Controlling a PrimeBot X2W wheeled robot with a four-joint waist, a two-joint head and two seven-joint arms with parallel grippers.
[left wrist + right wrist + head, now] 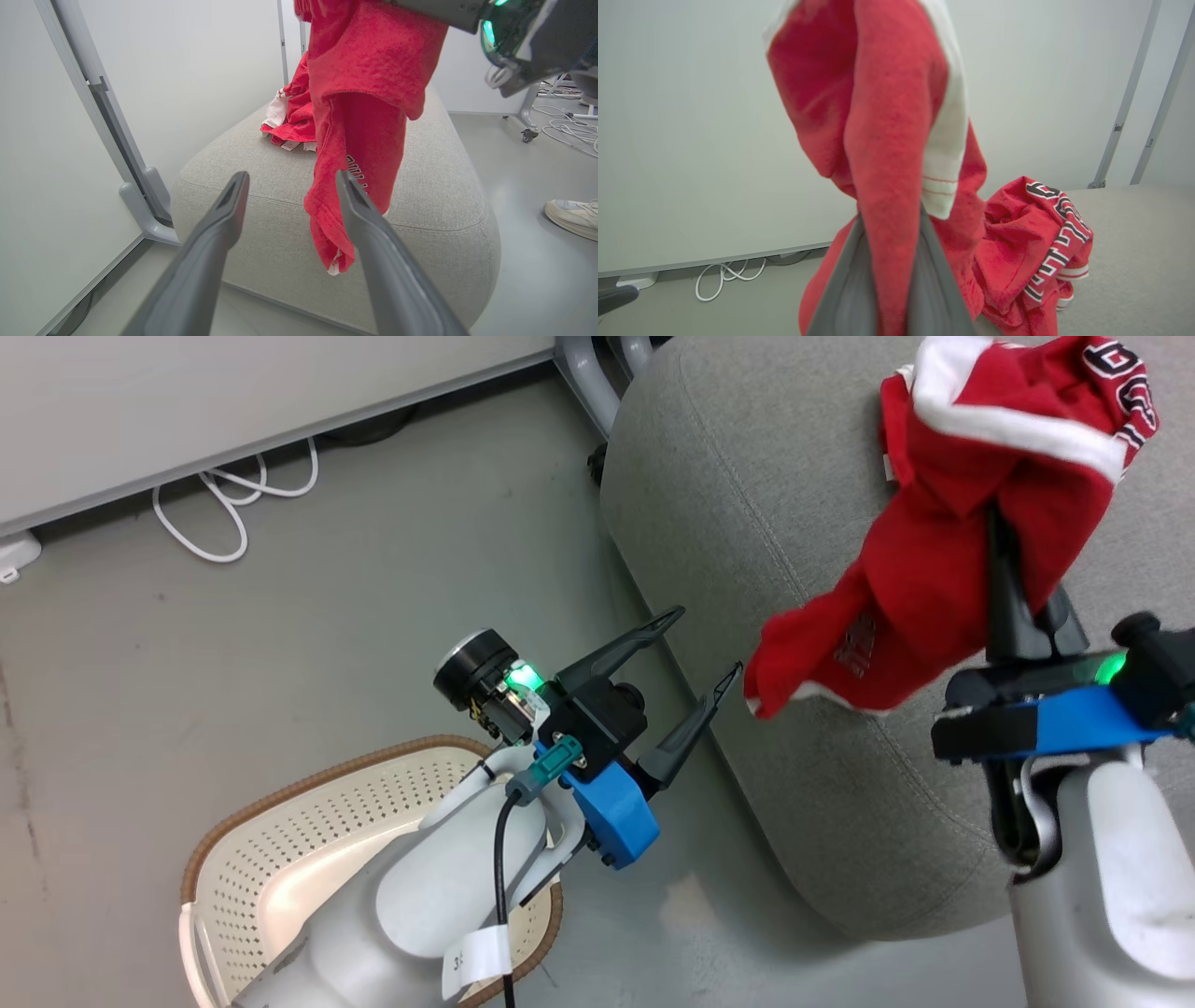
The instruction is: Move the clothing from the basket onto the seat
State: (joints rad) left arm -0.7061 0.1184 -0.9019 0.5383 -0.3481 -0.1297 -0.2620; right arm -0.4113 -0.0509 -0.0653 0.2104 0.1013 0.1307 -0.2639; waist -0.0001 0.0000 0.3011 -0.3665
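Above the seat (pixel 794 616), your right gripper (pixel 1013 588) is clamped on a red garment (pixel 943 560), with the cloth pinched between its two dark fingers and draped over their tips; the garment's long axis runs down from that grip towards the seat's near edge, where its loose hem hangs; I cannot tell whether the hem touches the cushion, and in the left wrist view it seems to dangle past the seat's front face. Further in on the seat, beyond the hanging garment, lies a heap of clothing (pixel 1036 242) with black-and-white trim; the drop spot therefore lies away from the edge, towards that heap. As I judge it, you should carry the grip further over the seat's middle before letting go, or the tail may drag the garment off the edge. Your left gripper (pixel 707 639) is spread wide and holds nothing, just off the seat's near edge beside the hem; the basket (pixel 308 784) sits on the floor, apart from the seat, under your left forearm.
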